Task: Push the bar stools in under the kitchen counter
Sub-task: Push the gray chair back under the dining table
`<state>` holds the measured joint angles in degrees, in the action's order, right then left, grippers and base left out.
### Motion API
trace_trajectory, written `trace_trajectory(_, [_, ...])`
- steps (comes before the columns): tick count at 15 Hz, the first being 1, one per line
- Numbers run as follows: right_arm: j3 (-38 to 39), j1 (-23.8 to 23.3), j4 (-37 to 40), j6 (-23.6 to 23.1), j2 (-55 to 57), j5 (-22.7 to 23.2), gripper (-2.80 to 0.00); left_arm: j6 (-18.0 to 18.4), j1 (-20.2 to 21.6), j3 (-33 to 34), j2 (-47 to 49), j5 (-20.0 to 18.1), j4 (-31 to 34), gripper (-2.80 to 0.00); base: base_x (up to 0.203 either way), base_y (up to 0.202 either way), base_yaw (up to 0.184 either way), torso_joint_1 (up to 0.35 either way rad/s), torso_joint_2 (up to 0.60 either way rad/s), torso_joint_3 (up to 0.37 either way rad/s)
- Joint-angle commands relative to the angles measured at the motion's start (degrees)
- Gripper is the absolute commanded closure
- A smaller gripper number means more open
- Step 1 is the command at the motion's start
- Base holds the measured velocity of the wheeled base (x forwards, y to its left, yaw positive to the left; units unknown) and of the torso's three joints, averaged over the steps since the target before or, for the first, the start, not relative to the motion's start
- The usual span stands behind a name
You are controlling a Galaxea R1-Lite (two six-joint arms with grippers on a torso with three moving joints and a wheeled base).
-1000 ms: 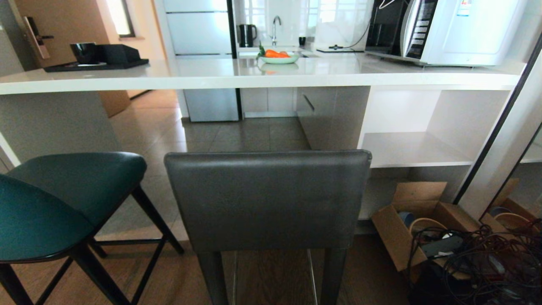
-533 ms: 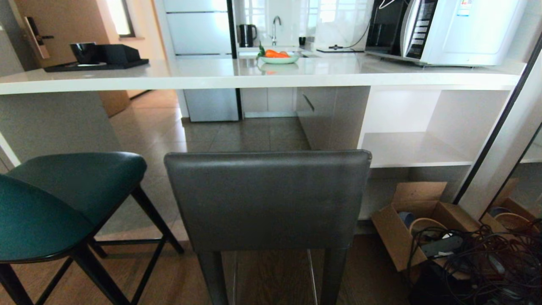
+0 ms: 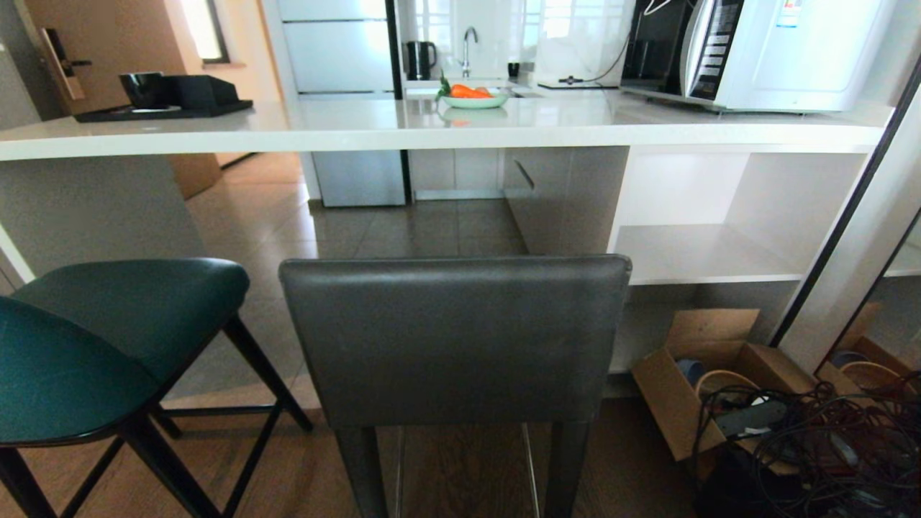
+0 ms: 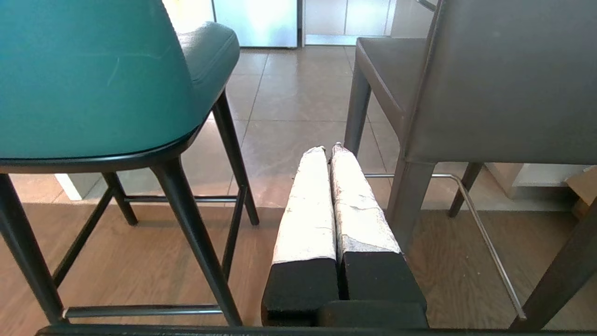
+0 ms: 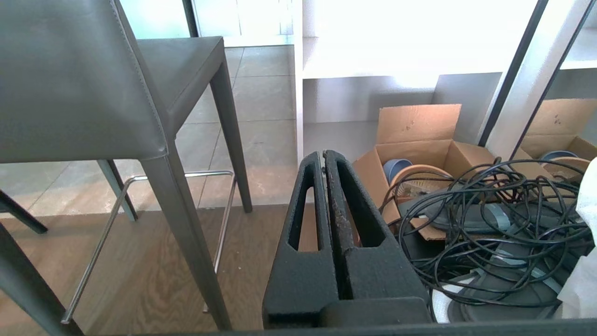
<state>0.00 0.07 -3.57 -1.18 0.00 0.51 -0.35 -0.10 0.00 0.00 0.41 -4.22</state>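
Directly before me stands the dark grey leather bar stool (image 3: 455, 338), its rectangular back toward me and a chrome footrest (image 4: 485, 233) low between its legs. The teal bar stool (image 3: 108, 338) with thin black legs stands to its left. Both are on my side of the kitchen counter (image 3: 403, 126), a long glossy white slab. My left gripper (image 4: 327, 148) hangs low between the two stools, shut and holding nothing. My right gripper (image 5: 322, 154) is low at the grey stool's right, also shut and holding nothing. Neither arm shows in the head view.
White open shelves (image 3: 698, 252) fill the counter's right end. An open cardboard box (image 3: 709, 374) and a tangle of black cables (image 3: 820, 439) lie on the floor at the right. On the counter sit a microwave (image 3: 763, 50), a carrot plate (image 3: 475, 97) and a black tray (image 3: 162, 104).
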Motion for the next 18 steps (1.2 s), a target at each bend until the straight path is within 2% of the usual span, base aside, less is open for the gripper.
trace_trajectory(1, [1.41, 0.01, -0.03, -0.05, 0.09, 0.1, 0.0, 0.0, 0.01, 1.85, 0.09, 0.02, -0.09, 0.0, 0.0, 0.0, 0.0, 0.0, 0.0, 0.0])
trace_trajectory(18, [1.41, 0.01, -0.03, -0.14, 0.09, 0.02, 0.0, 0.0, 0.01, 1.85, 0.09, 0.02, -0.09, 0.0, 0.0, 0.0, 0.0, 0.0, 0.0, 0.0])
